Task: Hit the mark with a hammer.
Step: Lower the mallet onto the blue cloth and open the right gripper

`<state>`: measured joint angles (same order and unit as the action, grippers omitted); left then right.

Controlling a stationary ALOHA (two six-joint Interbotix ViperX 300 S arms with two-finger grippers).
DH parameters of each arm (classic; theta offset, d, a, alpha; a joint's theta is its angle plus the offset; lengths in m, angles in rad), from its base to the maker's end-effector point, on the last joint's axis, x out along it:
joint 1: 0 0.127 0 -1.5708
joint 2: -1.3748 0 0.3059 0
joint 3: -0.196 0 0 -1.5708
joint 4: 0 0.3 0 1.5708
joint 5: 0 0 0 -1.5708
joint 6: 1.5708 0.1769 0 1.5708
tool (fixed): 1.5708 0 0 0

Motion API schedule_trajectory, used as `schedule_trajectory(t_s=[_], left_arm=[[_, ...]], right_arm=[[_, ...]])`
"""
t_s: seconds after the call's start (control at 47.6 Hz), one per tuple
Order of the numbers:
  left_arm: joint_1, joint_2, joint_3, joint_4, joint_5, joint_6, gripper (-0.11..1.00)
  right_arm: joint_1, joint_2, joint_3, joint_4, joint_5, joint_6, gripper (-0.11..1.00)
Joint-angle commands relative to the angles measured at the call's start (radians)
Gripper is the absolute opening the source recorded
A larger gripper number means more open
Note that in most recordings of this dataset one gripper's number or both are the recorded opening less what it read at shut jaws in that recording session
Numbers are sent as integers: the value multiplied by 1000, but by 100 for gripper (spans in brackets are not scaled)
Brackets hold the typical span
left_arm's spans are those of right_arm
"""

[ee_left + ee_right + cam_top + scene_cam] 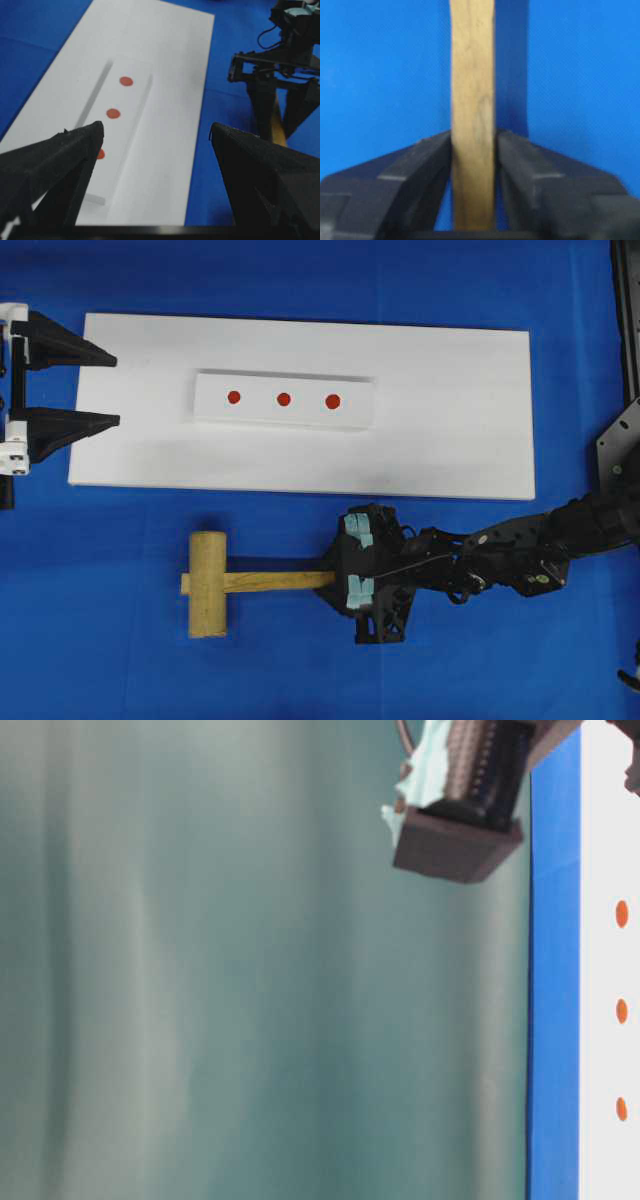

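Hammer (209,584) lies on the blue counter (100,640), handle between my right claw (358,560) fingers; grip uncertain. Left claw (112,391) gapes idle. Next I'd clamp, lift, swing onto the mark (333,401).

From my overhead view, the board (440,440) lies across the upper middle of the table, and the strip (284,401) rests on it left of centre, carrying the mark (333,401) at the right end of its row of dots. I note the hammer (230,582) lying below the board, head to the left, handle running right between the fingers of the right gripper (357,560). The left gripper (108,391) sits at the board's left edge.
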<state>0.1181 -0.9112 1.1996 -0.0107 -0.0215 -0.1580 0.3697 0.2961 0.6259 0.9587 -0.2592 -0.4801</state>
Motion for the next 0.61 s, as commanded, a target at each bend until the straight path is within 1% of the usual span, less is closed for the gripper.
schedule_trajectory(t_s=[0.0,0.105,0.126,0.168,0.273,0.357,0.441,0.588], left_arm=[[2,3,-9,-2,-9,0,83],[3,3,-9,-2,-9,0,83],[3,3,-9,-2,-9,0,83],[2,3,-9,-2,-8,0,83],[2,3,-9,-2,-6,-2,83],[2,2,-9,-3,-5,-2,83],[2,2,-9,-3,-5,0,83],[2,2,-9,-2,-3,0,83]], right_arm=[[-3,-25,-8,3,3,-2,50],[-3,-69,-8,3,3,-6,76],[-3,-80,-6,3,2,-8,80],[-3,-101,-6,2,2,-9,83],[-3,-166,2,-3,2,-15,82],[-6,-219,3,-17,3,-31,81],[-11,-282,3,-31,12,-72,81],[-29,-382,6,-32,25,-178,81]])
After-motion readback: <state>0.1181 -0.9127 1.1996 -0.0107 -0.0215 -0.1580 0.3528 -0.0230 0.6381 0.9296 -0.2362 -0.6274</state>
